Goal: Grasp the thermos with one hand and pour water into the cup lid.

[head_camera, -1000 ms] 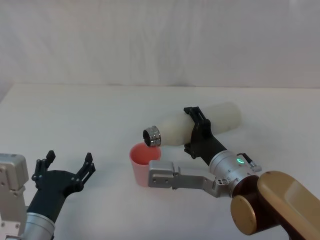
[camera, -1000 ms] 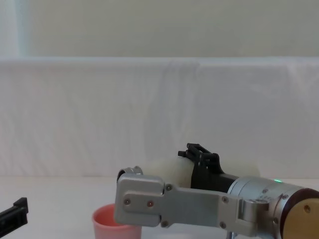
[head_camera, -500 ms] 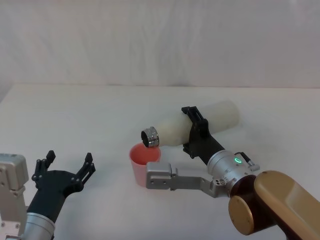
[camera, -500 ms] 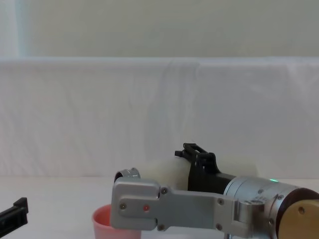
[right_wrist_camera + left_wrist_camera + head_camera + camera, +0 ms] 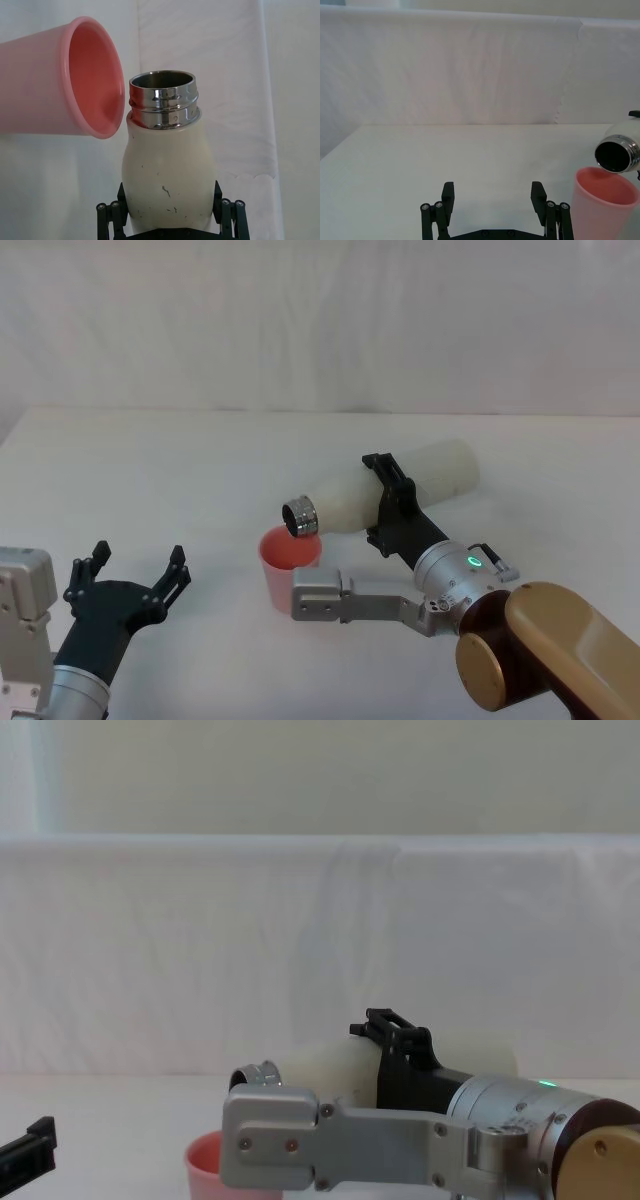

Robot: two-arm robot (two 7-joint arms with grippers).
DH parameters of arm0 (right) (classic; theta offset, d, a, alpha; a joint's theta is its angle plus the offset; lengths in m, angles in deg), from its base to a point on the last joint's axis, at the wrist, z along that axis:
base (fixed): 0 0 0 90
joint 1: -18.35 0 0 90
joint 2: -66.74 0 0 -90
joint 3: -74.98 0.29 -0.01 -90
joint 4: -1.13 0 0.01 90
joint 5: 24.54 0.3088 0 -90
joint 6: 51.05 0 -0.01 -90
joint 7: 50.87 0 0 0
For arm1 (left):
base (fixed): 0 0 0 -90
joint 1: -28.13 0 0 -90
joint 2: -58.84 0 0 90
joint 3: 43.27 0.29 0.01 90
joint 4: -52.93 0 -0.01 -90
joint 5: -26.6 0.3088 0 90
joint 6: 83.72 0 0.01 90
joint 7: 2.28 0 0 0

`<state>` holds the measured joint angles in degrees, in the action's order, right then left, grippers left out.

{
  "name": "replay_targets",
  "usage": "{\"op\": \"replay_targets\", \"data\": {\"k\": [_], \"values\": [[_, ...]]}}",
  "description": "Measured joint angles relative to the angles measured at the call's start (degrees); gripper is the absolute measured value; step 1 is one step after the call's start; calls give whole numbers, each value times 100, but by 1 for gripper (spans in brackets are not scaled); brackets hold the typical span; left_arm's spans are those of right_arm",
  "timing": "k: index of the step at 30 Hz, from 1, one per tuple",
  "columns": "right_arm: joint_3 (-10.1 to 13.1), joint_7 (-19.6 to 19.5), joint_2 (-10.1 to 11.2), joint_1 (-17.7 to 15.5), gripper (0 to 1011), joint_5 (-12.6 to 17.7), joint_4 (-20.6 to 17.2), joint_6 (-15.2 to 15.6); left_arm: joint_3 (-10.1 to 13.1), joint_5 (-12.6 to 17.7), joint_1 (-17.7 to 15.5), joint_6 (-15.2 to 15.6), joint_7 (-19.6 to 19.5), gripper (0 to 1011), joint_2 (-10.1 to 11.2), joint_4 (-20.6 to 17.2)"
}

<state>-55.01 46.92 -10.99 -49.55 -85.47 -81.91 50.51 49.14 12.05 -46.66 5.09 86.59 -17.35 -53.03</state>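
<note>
My right gripper [image 5: 385, 502] is shut on the cream-white thermos [image 5: 352, 498], holding it tipped nearly on its side, steel neck [image 5: 300, 515] pointing left and slightly down. The neck hangs just over the rim of the salmon-pink cup lid [image 5: 288, 565], which stands upright on the white table. In the right wrist view the thermos [image 5: 167, 172] sits between the fingers [image 5: 110, 214] and its open mouth is beside the cup lid's [image 5: 75, 80] opening. The left wrist view shows the neck [image 5: 616, 153] above the cup lid [image 5: 602, 202]. My left gripper [image 5: 130, 575] rests open at the near left.
A white cloth covers the table [image 5: 180, 470] and the backdrop behind it. The right forearm's grey link [image 5: 345, 597] lies just in front of the cup lid. Bare tabletop lies between the left gripper and the cup lid.
The thermos neck has barely moved over the cup lid's rim. The left arm has stayed still.
</note>
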Motion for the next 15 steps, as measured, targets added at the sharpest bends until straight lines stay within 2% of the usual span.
{"op": "replay_targets", "data": {"k": [15], "values": [[-31,-5,43,35,962,-102,-3,14,0,0,0,0,0,1001,0,0]]}}
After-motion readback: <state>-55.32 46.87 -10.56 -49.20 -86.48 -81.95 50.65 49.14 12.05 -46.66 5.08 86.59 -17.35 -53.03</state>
